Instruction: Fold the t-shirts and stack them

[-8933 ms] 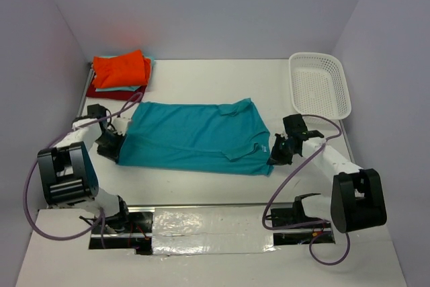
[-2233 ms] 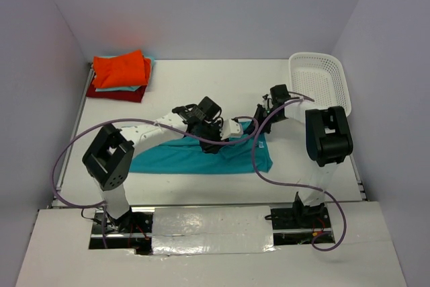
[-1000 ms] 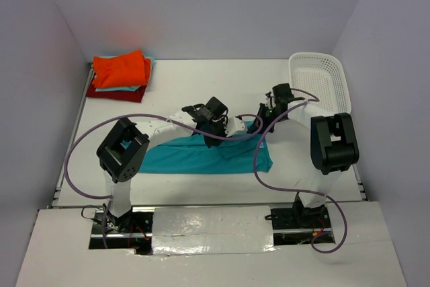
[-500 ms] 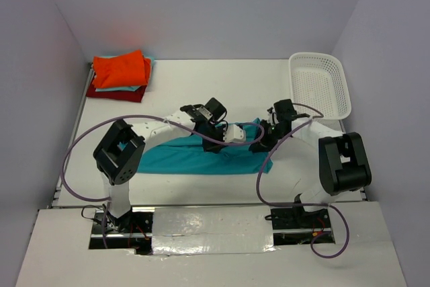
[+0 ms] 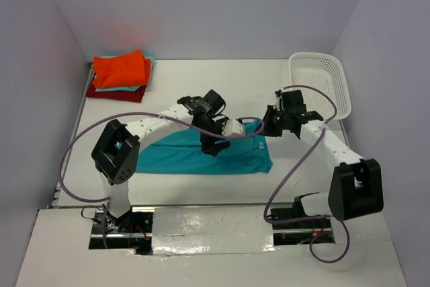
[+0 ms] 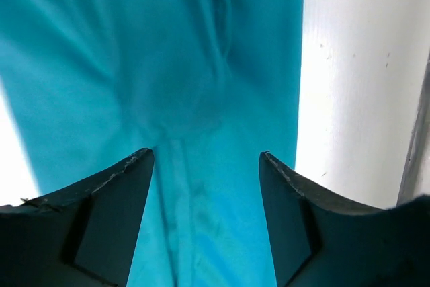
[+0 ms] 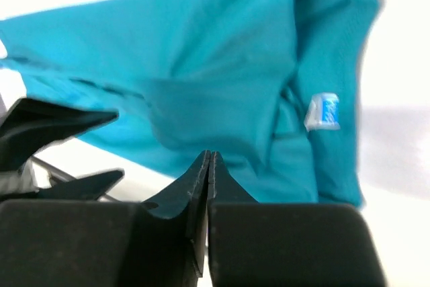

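Lying folded on the bench, the teal t-shirt runs left to right, its label end toward the right end effector, closed on nothing; the left end effector gapes over it.

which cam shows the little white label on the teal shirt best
The right wrist view: the white label shows clearly on the teal shirt. The top view shows it only very small; the left wrist view shows only plain teal cloth.
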